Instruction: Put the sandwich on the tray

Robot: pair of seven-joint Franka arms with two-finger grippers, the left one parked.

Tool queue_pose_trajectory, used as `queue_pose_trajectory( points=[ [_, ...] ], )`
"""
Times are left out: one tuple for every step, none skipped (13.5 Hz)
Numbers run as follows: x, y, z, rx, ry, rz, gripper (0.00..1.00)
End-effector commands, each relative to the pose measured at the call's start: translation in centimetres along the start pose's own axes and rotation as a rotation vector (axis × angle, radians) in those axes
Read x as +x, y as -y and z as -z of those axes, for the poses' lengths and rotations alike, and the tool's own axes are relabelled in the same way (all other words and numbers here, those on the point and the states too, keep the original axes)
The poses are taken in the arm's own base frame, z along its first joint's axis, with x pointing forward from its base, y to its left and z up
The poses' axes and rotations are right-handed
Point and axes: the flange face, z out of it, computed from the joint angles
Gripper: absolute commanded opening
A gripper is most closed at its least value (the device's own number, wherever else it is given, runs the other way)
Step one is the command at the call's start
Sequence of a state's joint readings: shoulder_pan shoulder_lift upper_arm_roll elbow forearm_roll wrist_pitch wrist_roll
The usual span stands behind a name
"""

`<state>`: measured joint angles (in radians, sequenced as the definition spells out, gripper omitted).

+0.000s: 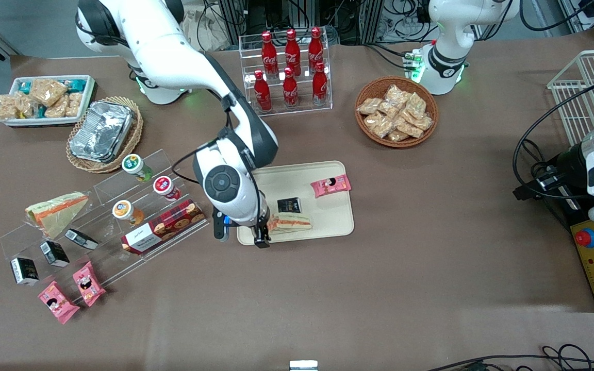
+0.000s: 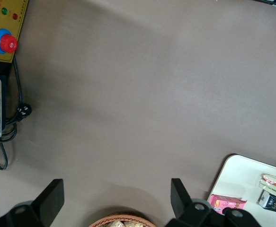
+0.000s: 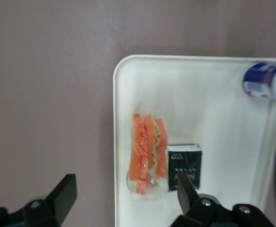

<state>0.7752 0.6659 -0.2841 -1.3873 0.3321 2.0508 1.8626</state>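
now | sandwich lying flat on tray beside black carton | pincer wide, empty, above the tray's near rim | placement looks done

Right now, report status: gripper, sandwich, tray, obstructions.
Gripper open, above the tray at its working-arm end. Sandwich lying on tray, released, beside black carton. Pink packet also on tray, apart from both. Nothing in the way.
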Motion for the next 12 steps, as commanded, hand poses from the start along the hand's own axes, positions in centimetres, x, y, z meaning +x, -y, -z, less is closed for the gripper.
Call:
queue_pose_trajectory(
  points=[
    [2.0, -1.0, 6.2, -0.038, 0.029, 0.114, 0.95],
    [3.5, -1.0, 8.5, -0.051, 0.042, 0.171, 0.95],
    [4.5, -1.5, 10.9, -0.062, 0.057, 0.255, 0.95],
    [5.0, -2.2, 13.4, -0.066, 0.073, 0.347, 0.95],
    [5.7, -2.8, 15.5, -0.065, 0.085, 0.421, 0.95],
    [6.4, -3.2, 17.3, -0.057, 0.091, 0.497, 0.95],
    [7.3, -3.5, 18.7, -0.049, 0.098, 0.571, 0.95],
    [8.0, -3.8, 20.0, -0.044, 0.102, 0.656, 0.96],
    [9.1, -4.1, 21.2, -0.038, 0.094, 0.739, 0.96],
    [10.1, -4.4, 22.7, -0.026, 0.079, 0.838, 0.96],
    [10.9, -4.6, 23.6, -0.021, 0.058, 0.947, 0.96],
    [11.9, -5.0, 24.3, -0.039, 0.028, 1.04, 0.96]
  ],
)
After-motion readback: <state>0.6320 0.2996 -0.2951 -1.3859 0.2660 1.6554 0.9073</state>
